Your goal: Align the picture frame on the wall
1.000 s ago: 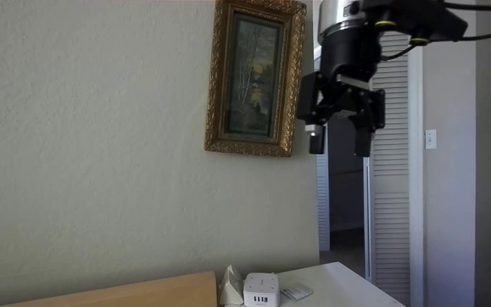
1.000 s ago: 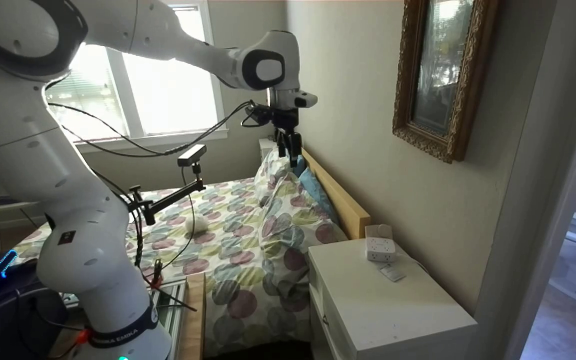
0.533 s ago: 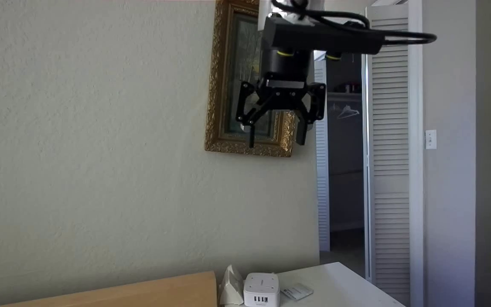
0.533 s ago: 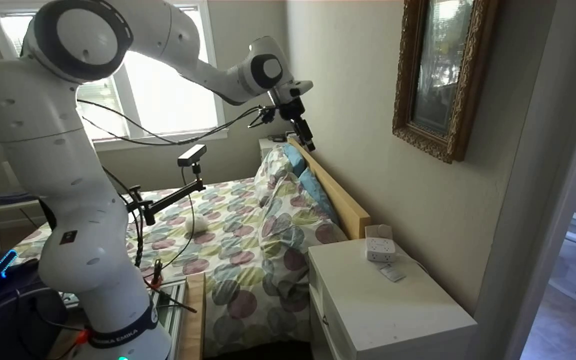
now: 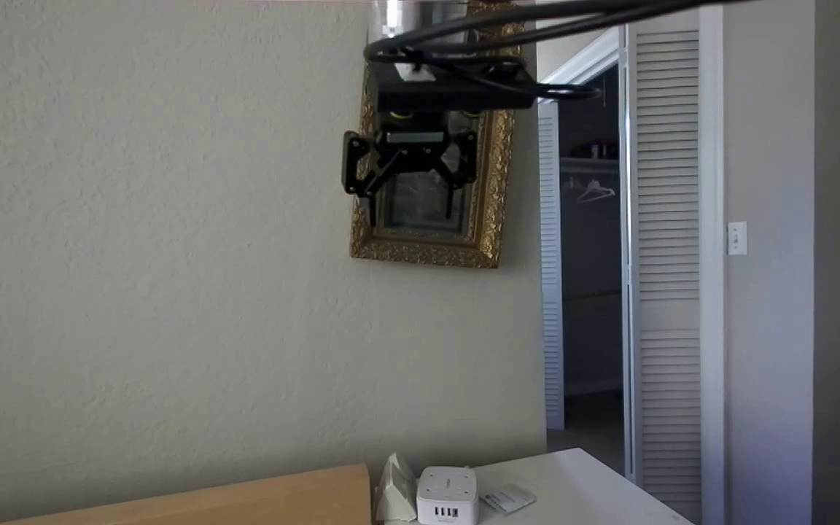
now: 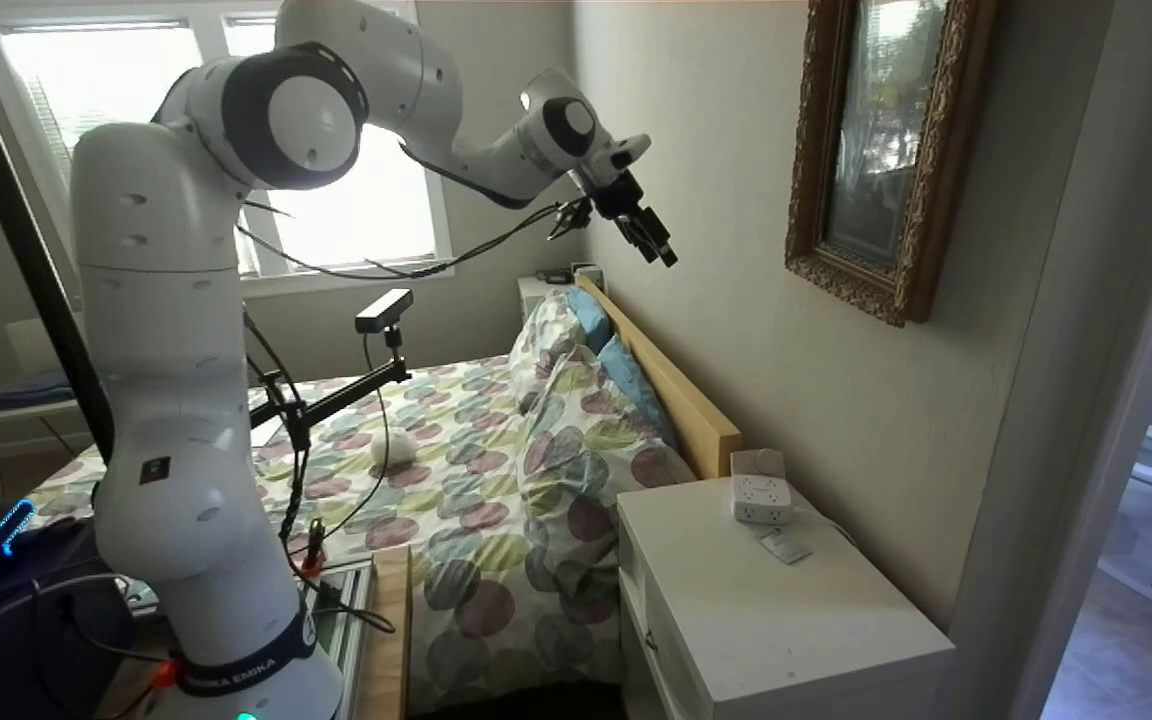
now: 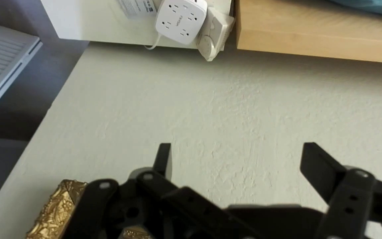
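The bedroom wall (image 5: 172, 292) is painted pale grey-beige over a rough texture and is visible in all three views. The gripper (image 5: 410, 215) is spread, its two fingers (image 7: 322, 169) well apart, with wall surface visible between them in the wrist view. The picture frame (image 5: 493, 204), ornate and gilded, is on the wall. In an exterior view the gripper overlaps the frame's left and middle parts, its linkage extending past the frame's left edge. In an exterior view the gripper (image 6: 660, 255) is left of the frame with wall visible between, so the two are apart. The frame's lower edge slopes down to the right in both exterior views.

Compared with half a second earlier, the gripper has shifted from the right part of the frame and stands higher in both exterior views. The arm (image 6: 161, 320) has swung with it. The frame's position is unchanged.

The wrist view records only part of the frame, at lower left, partly covered by the gripper. Below the frame, a white nightstand (image 6: 796, 610) bears a white outlet block (image 7: 181, 19). A wooden headboard (image 6: 676, 390) stands just beside the nightstand. The patterned bedspread (image 6: 466, 470) and a window (image 6: 361, 220) appear in an exterior view only; a light switch (image 5: 737, 238) likewise.
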Robot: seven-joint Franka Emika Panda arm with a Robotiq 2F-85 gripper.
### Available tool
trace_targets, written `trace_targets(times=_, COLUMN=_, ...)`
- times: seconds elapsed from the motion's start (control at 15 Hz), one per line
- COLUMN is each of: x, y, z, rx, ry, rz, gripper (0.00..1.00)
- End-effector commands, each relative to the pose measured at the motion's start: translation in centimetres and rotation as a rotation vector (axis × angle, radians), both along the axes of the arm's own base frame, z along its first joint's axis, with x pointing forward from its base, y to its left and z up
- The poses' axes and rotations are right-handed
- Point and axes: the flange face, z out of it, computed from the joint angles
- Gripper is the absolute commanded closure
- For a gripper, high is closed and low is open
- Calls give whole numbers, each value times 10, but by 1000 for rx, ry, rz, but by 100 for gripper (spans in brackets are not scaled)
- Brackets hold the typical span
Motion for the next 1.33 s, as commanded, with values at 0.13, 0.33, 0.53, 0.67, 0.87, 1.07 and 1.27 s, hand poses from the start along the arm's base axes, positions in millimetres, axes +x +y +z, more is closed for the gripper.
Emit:
trace_targets(times=0.13, x=62, y=28, z=5, rx=-53, ry=-68, rz=33, gripper=0)
trace_targets(times=0.33, x=81, y=37, z=10, rx=-70, ry=-131, rz=-31, gripper=0)
trace_targets(times=0.53, x=96, y=43, z=14, rx=-92, ry=-184, rz=-87, gripper=0)
trace_targets(times=0.67, x=104, y=47, z=15, rx=-82, ry=-197, rz=-96, gripper=0)
trace_targets(times=0.87, x=117, y=48, z=19, rx=-91, ry=-254, rz=-133, gripper=0)
trace_targets(times=1.07, x=131, y=42, z=19, rx=-96, ry=-302, rz=-147, gripper=0)
trace_targets(times=1.27, x=139, y=41, z=17, rx=-92, ry=-309, rz=-149, gripper=0)
